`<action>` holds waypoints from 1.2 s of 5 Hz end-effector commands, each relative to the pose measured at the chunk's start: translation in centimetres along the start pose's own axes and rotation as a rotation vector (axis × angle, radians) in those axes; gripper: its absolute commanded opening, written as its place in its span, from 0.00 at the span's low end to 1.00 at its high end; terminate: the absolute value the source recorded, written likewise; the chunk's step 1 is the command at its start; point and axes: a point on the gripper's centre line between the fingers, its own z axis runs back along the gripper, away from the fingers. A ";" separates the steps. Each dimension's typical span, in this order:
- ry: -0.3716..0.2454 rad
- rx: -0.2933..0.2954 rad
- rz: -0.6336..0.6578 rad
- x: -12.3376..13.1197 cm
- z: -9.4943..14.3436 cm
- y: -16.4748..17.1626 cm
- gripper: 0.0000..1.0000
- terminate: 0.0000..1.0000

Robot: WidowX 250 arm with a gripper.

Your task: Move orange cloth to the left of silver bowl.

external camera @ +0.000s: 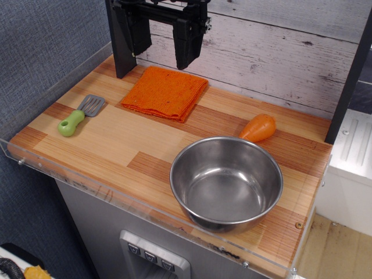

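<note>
Two loose items are sharing the table (116, 145) with the task's things: a green-handled spatula (80, 115) is lying near the left edge, and a small orange carrot (259, 128) is resting just behind the silver bowl (226, 182). The orange cloth (164, 92) is lying folded at the back, well apart from the bowl. The gripper (161, 46) is hanging well above the cloth's far edge, its fingers spread and gripping nothing. Striped wood is forming the table, with whitewashed planks standing behind and grey fabric walling the left.
</note>
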 end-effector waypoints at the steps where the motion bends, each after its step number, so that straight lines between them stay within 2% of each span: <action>1: 0.000 0.000 0.000 0.0 0.0 0.0 1.00 0.00; 2: -0.003 0.011 -0.001 2.5 -1.7 2.7 1.00 0.00; 3: 0.009 0.047 0.019 4.6 -4.0 4.9 1.00 0.00; 4: -0.014 0.091 0.014 6.3 -6.0 6.4 1.00 0.00; 6: 0.022 0.134 0.088 7.1 -9.2 9.4 1.00 0.00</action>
